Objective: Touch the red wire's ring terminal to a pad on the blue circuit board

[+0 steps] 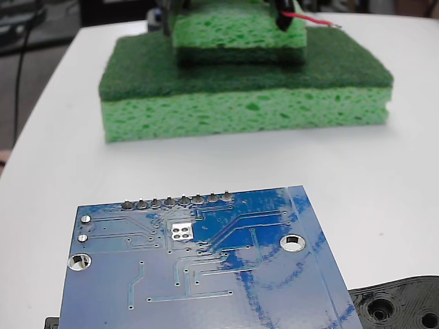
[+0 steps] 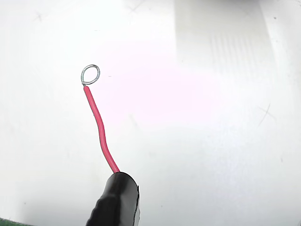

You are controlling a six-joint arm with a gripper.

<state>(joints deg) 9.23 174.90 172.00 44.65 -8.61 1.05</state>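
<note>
White tabletop (image 1: 384, 171) fills both views. In the fixed view, from left to right, your blue circuit board (image 1: 199, 267) lies at six o'clock, its pad (image 1: 182, 231) just below the solder joints (image 1: 177, 201); green sponges (image 1: 243, 86) sit at twelve o'clock, with the red wire (image 1: 309, 19) at one o'clock, well apart from the board. In the wrist view, the ring terminal (image 2: 90, 74) hangs at ten o'clock over bare table. Expect the wire to be light and springy, so steer it by the black sleeve (image 2: 115, 200). Whether the gripper is clamped, you cannot tell.
</note>
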